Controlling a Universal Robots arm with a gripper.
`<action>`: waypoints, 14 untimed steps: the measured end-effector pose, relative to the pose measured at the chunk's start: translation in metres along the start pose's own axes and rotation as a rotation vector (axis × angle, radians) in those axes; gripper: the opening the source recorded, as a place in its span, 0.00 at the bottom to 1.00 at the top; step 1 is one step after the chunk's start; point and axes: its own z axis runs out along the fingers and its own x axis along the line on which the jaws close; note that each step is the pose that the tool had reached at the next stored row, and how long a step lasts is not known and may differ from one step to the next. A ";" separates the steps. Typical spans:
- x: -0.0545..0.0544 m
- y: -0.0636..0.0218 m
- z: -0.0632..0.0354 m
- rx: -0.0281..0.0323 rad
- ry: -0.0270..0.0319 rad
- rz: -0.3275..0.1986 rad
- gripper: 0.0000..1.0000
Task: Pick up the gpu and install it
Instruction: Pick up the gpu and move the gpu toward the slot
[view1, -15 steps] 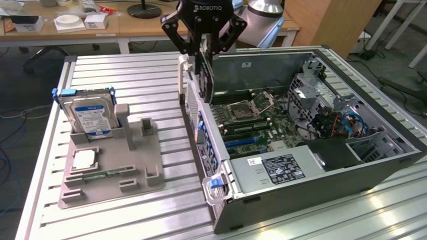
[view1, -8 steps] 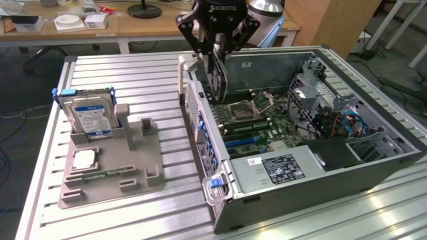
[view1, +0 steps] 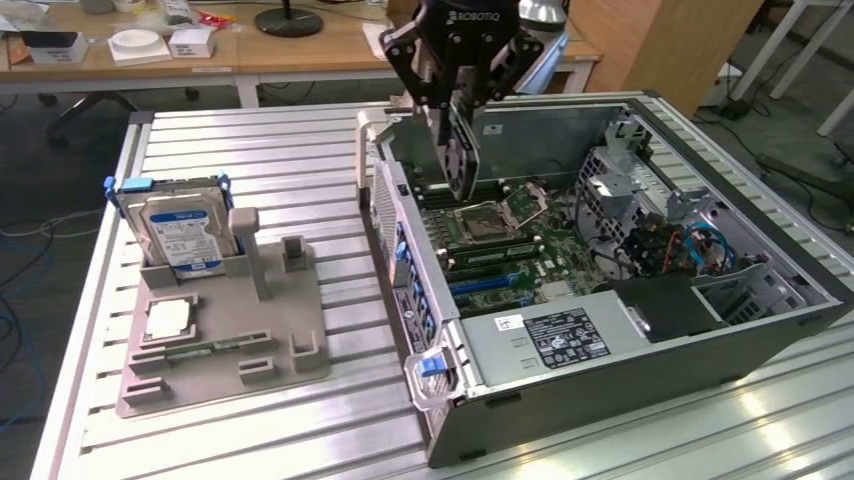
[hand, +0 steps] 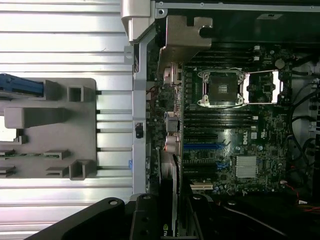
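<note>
I have the gripper closed on the gpu, its fingers pinching the card by its upper edge. From the exterior view the gpu is a thin, flat, dark card hanging on edge below the fingers, its broad face nearly black with a paler line down one side. On my wrist view it shrinks to a narrow dark strip with a light border and a small green mark close to the fingers.

The card hangs over the open case, which lies on its side on the slatted table. It is inside the case's rim, near the wall on the exterior view's left and above the board, just beside the socket. Its lower edge looks clear of the board, though I cannot tell for sure. The blue slots lie uncovered on the board.

Well apart, towards the exterior view's left, the grey holder stands on the table with the hard drive upright in it.
</note>
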 end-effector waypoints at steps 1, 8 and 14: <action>-0.002 0.0001 0.0001 0.0000 -0.0001 0.000 0.27; -0.021 0.0006 0.0004 0.0000 0.0000 0.000 0.27; -0.044 0.0011 0.0008 0.0000 0.0001 0.000 0.27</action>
